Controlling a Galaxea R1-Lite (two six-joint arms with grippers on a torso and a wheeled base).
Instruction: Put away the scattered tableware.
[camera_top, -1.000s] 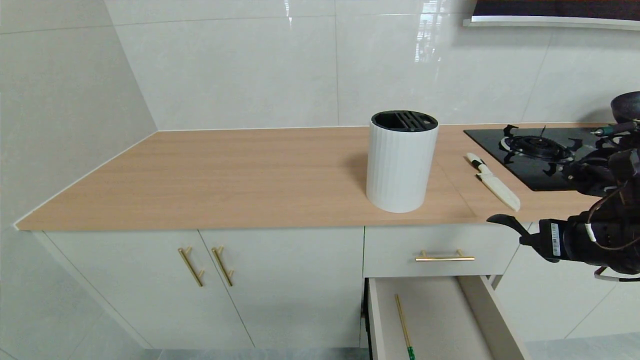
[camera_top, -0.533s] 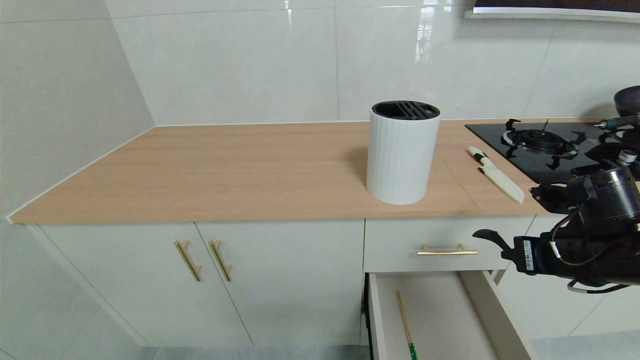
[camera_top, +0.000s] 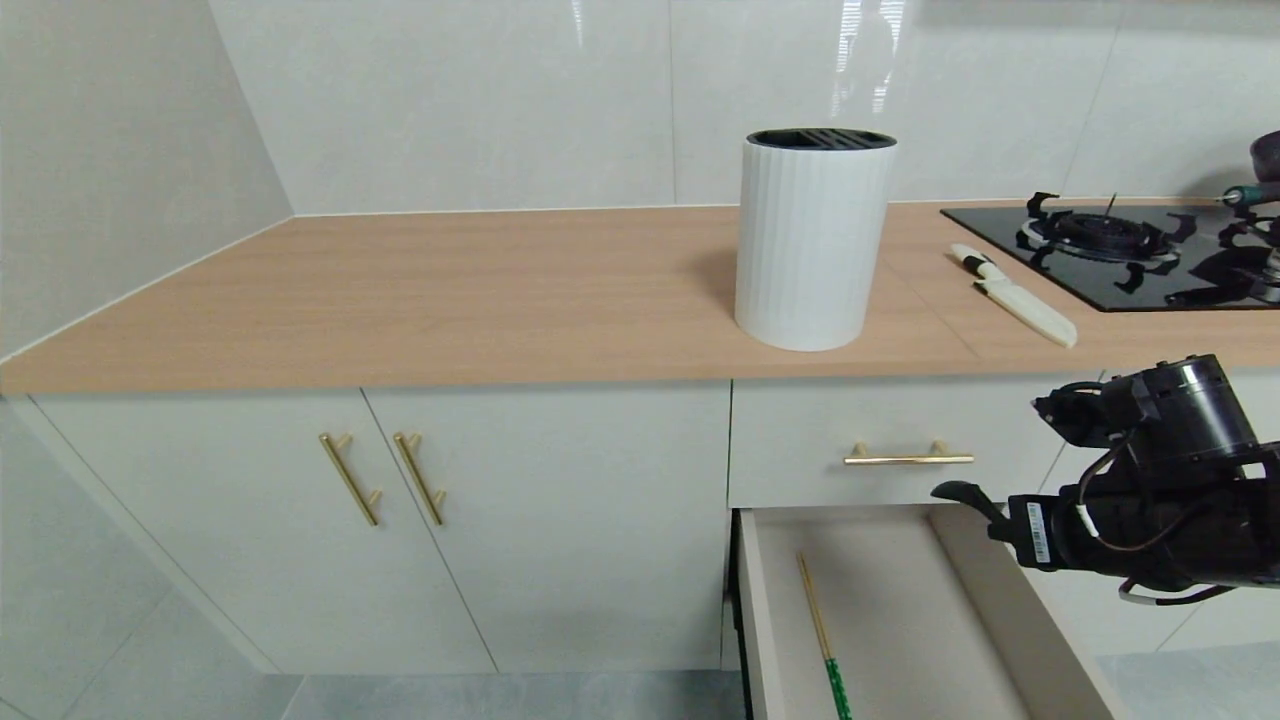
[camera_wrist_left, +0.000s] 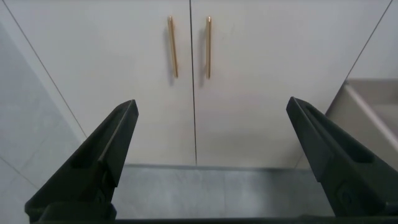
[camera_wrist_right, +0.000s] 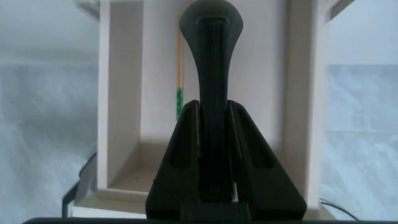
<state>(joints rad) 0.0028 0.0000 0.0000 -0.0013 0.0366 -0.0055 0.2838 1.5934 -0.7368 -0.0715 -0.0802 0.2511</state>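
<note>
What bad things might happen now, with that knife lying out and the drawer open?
The knife lies loose near the front edge of the counter, roughly above the open drawer; a bump might knock it down. The right gripper, shut, hangs close by the drawer's right wall and might hit it. The chopsticks in the drawer might roll if it gets jolted.
</note>
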